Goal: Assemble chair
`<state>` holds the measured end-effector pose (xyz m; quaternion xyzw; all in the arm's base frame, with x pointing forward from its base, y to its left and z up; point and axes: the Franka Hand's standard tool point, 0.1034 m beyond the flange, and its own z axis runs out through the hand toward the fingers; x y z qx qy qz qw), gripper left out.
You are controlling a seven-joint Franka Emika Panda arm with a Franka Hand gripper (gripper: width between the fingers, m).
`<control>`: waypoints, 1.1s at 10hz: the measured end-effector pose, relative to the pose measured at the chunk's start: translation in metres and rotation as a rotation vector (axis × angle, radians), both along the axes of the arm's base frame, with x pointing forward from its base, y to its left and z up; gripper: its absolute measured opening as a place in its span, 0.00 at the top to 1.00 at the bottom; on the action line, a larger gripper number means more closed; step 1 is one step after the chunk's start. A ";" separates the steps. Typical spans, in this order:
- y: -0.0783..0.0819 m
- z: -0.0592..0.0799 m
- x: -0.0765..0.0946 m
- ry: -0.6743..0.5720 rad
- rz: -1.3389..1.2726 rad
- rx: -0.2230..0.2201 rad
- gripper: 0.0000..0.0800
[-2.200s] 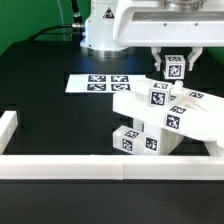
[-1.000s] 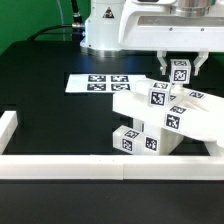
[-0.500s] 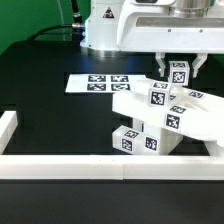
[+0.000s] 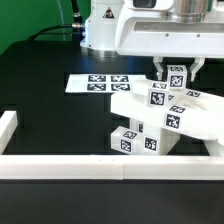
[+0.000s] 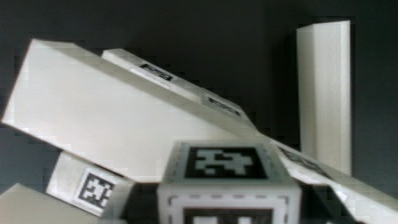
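White rail [image 5: 326,90], exterior view

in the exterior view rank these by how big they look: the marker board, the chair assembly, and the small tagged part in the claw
1. chair assembly, though it sits behind the white rail
2. marker board
3. tagged part held in the claw

Robotics lab bench, not a home or shop; matte black table [image 4: 60,125] fenced by a low white border rail [image 4: 60,167]; the marker board [image 4: 100,82] with square tags lies flat on it; glossy white robot arm [image 4: 105,25] base mounted at the back, black cable [image 4: 55,32] trailing behind; white plastic chair parts [image 4: 165,115] carry the same printed tracking tags.
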<state>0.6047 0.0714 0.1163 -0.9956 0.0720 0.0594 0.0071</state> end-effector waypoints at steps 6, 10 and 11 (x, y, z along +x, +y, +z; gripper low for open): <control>-0.005 -0.001 0.006 -0.040 -0.008 -0.005 0.64; -0.005 -0.001 0.006 -0.039 -0.048 -0.009 0.64; -0.005 -0.001 0.006 -0.039 -0.053 -0.009 0.64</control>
